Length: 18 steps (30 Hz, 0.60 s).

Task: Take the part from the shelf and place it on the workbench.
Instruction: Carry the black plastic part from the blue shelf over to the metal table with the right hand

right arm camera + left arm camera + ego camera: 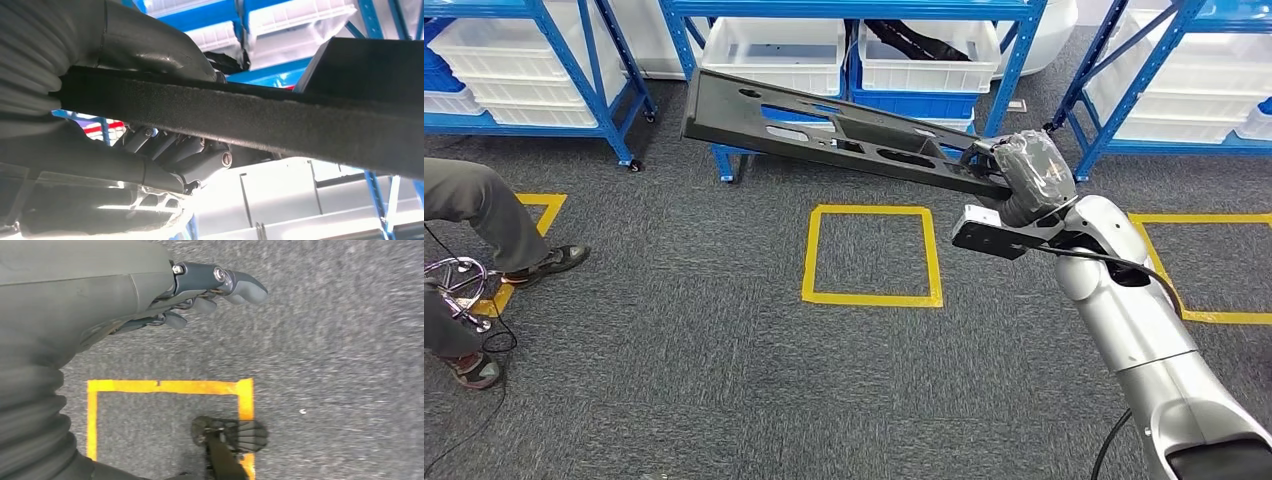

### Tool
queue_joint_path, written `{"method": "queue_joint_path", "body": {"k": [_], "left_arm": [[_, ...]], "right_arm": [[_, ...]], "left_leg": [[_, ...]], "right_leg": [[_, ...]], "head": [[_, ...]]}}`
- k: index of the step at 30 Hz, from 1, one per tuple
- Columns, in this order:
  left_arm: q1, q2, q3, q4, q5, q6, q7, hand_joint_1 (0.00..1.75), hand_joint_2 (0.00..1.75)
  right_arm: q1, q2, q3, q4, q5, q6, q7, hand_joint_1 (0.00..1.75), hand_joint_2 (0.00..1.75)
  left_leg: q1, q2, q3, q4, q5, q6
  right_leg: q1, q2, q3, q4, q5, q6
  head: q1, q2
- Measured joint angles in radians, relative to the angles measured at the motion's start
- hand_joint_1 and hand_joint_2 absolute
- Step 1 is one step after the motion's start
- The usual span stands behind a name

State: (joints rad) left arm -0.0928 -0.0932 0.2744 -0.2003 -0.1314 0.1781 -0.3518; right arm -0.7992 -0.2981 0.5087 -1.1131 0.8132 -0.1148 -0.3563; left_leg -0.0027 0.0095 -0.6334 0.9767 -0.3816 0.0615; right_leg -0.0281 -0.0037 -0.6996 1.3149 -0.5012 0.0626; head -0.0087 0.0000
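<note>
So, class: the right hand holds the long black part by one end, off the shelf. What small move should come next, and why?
Probably keep the grip and carry on turning toward the workbench: the right hand grips the part at one end, it hangs over carpet, and the left hand holds nothing.

No text, label, brand or number can be read in any view. The white bins [774,50] on the blue shelf [854,10] at twelve o'clock look unmarked, though they may be too small to tell.

Even, bright light in the head view; both wrist views blurred, right one glaring.
</note>
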Motion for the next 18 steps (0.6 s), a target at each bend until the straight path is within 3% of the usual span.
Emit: {"method": "queue_joint_path", "body": {"k": [1, 2, 4, 5, 7, 8, 10, 12, 13, 14, 15, 18], "left_arm": [[0.000, -0.001, 0.000, 0.000, -0.001, 0.000, 0.000, 0.00, 1.75], [0.000, -0.002, 0.000, 0.000, -0.001, 0.000, 0.000, 0.00, 1.75], [-0.001, -0.001, 0.001, -0.001, -0.005, 0.000, -0.003, 0.00, 1.75], [-0.001, -0.001, 0.001, -0.002, -0.009, 0.001, -0.007, 0.00, 1.75], [0.002, 0.000, 0.001, -0.001, -0.014, 0.001, -0.015, 0.00, 1.75], [0.005, 0.000, 0.001, -0.001, -0.015, 0.001, -0.016, 0.00, 1.75], [0.007, 0.000, 0.001, -0.001, -0.016, 0.000, -0.015, 0.00, 1.75], [0.008, -0.001, 0.001, -0.001, -0.017, -0.001, -0.011, 0.00, 1.75], [0.008, -0.001, 0.002, -0.001, -0.017, -0.001, -0.010, 0.00, 1.75], [0.008, -0.001, 0.002, -0.001, -0.017, -0.001, -0.009, 0.00, 1.75], [0.008, -0.001, 0.002, -0.001, -0.017, -0.001, -0.008, 0.00, 1.75], [0.005, 0.002, 0.003, -0.002, -0.020, 0.000, -0.003, 0.00, 1.75]], "right_arm": [[0.000, 0.000, -0.001, 0.000, 0.000, 0.001, 0.000, 1.75, 1.75], [-0.002, 0.000, -0.002, -0.001, 0.000, 0.001, 0.000, 1.75, 1.75], [-0.005, 0.000, -0.003, -0.003, 0.006, 0.001, 0.001, 1.75, 1.75], [-0.007, 0.000, -0.003, -0.004, 0.010, 0.001, 0.001, 1.75, 1.75], [-0.007, -0.001, -0.002, -0.004, 0.016, 0.002, 0.003, 1.75, 1.75], [-0.007, -0.002, -0.001, -0.004, 0.020, 0.003, 0.004, 1.75, 1.75], [-0.008, -0.003, 0.001, -0.005, 0.035, 0.001, 0.007, 1.75, 1.75], [-0.009, -0.004, 0.004, -0.005, 0.051, -0.001, 0.010, 1.75, 1.75], [-0.008, -0.005, 0.007, -0.005, 0.057, -0.001, 0.011, 1.75, 1.75], [-0.008, -0.005, 0.010, -0.005, 0.060, -0.002, 0.012, 1.75, 1.75], [-0.008, -0.006, 0.012, -0.006, 0.065, -0.003, 0.014, 1.75, 1.75], [-0.009, -0.010, 0.016, -0.011, 0.075, -0.008, 0.018, 1.75, 1.75]], "left_leg": [[0.001, 0.001, -0.020, 0.004, 0.015, -0.005], [0.000, 0.000, -0.039, 0.010, 0.026, -0.012], [-0.004, 0.000, -0.066, 0.020, 0.048, -0.023], [-0.005, 0.000, -0.074, 0.020, 0.060, -0.028], [0.000, -0.001, -0.082, 0.013, 0.079, -0.038], [0.004, -0.002, -0.088, 0.023, 0.065, -0.045], [0.011, -0.005, -0.114, 0.099, -0.015, -0.059], [0.015, -0.007, -0.150, 0.234, -0.102, -0.070], [0.017, -0.007, -0.160, 0.288, -0.120, -0.073], [0.017, -0.007, -0.154, 0.310, -0.120, -0.073], [0.017, -0.006, -0.126, 0.292, -0.106, -0.071], [0.006, 0.029, 0.031, 0.091, -0.075, -0.044]], "right_leg": [[-0.002, 0.000, 0.044, -0.038, 0.021, 0.012], [-0.003, 0.000, 0.105, -0.110, 0.019, 0.016], [0.001, 0.002, 0.205, -0.260, -0.031, -0.001], [0.006, 0.003, 0.225, -0.304, -0.053, -0.014], [0.005, 0.003, 0.215, -0.315, -0.050, -0.040], [0.004, 0.000, 0.210, -0.315, -0.040, -0.052], [0.000, -0.007, 0.198, -0.315, -0.017, -0.072], [0.003, -0.014, 0.177, -0.314, 0.002, -0.078], [0.005, -0.017, 0.166, -0.314, 0.011, -0.078], [0.007, -0.021, 0.157, -0.313, 0.018, -0.076], [0.008, -0.026, 0.149, -0.313, 0.024, -0.075], [0.013, -0.045, 0.139, -0.314, 0.037, -0.066]], "head": [[0.000, 0.000], [0.001, 0.000], [0.000, 0.000], [-0.002, 0.000], [-0.006, 0.000], [-0.007, 0.000], [-0.008, 0.000], [-0.009, 0.000], [-0.009, 0.000], [-0.010, 0.000], [-0.010, 0.000], [-0.009, 0.000]]}}
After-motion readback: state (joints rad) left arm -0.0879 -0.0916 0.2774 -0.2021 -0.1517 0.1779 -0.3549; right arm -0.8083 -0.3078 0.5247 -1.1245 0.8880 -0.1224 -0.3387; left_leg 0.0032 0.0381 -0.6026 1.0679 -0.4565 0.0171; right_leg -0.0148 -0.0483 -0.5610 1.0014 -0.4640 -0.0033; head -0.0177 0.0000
